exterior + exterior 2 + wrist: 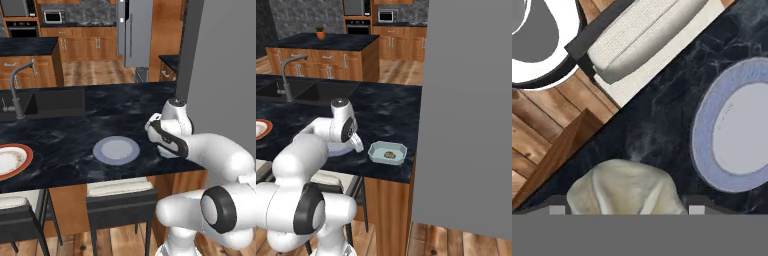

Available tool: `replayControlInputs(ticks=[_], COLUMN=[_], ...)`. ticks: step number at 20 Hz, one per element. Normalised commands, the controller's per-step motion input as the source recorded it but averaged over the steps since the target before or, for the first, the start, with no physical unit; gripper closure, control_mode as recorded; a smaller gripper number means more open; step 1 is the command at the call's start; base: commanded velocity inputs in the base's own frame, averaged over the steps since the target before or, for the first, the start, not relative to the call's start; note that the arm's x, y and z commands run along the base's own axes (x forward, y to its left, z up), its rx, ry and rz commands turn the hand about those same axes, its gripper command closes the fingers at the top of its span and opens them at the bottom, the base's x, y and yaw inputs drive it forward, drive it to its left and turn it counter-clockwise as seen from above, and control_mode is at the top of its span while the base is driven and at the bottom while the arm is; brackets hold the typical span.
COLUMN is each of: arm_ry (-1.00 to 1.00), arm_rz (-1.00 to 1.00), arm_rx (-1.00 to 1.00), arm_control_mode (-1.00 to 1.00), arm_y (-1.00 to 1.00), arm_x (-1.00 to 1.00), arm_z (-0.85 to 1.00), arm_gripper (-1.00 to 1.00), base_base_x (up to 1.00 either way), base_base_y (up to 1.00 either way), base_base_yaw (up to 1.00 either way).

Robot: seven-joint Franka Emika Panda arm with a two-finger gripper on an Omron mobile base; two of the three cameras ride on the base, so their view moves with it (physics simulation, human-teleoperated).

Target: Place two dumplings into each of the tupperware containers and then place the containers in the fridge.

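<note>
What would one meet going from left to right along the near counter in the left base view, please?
Red-rimmed plate → blue-rimmed plate → robot arm.

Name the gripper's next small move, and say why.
Probably shift the gripper sideways until it is over the light-blue tupperware container. The dumpling sits in its jaws above bare counter, beside the blue-rimmed plate, which looks empty.

The white arm [220,165] was folded forward with its gripper [626,207] pointing down, jaws closed around a dumpling [624,187].
</note>
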Motion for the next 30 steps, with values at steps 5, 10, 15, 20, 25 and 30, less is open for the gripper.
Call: replayControlInputs(ticks=[5, 10, 15, 20, 25, 30], arm_ry=[0.12, 0.18, 0.07, 0.05, 0.00, 0.00], arm_rz=[-0.27, -0.24, -0.02, 0.00, 0.00, 0.00], arm_rx=[-0.11, -0.11, -0.01, -0.01, 0.00, 0.00], arm_control_mode=[-1.00, -1.00, -1.00, -1.00, -1.00, -1.00], arm_y=[-0.69, -0.50, -0.06, -0.15, -0.21, -0.05], arm_x=[0.42, 0.66, 0.10, 0.06, 0.41, 0.41], arm_z=[0.00, -0.01, -0.38, -0.70, -0.34, -0.23], arm_gripper=[1.00, 1.00, 1.00, 1.00, 1.00, 1.00], base_base_x=[0.00, 0.00, 0.00, 0.00, 0.00, 0.00], base_base_y=[0.00, 0.00, 0.00, 0.00, 0.00, 0.00], base_base_yaw=[0.00, 0.00, 0.00, 0.00, 0.00, 0.00])
